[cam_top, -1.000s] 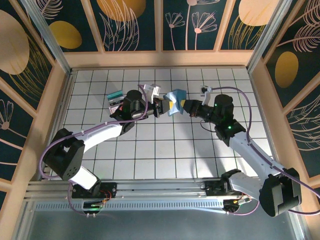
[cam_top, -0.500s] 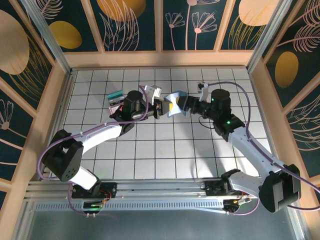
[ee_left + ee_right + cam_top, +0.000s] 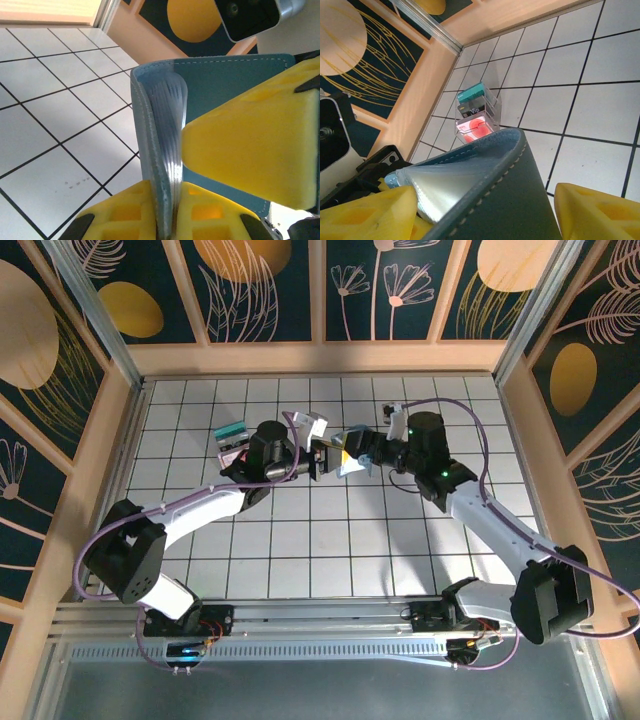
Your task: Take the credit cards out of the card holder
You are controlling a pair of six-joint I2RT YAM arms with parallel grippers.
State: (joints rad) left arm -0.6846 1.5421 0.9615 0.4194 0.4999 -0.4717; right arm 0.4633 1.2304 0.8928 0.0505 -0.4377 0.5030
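Card holder (image 3: pixel 230 75): slate-blue soft bifold with a stitched edge and ribbed clear sleeves (image 3: pixel 167 120) inside; it is held off the white tiled table (image 3: pixel 300 540), between the two arms; left gripper (image 3: pixel 167 215) has its yellow pads clamped tight on one panel and its sleeves; right gripper (image 3: pixel 482 215) has its jaws spread either side of the other panel; you cannot make out credit cards in the sleeves; clear stand of cards (image 3: pixel 476 112) sits near the left wall; you have open tiles in front.
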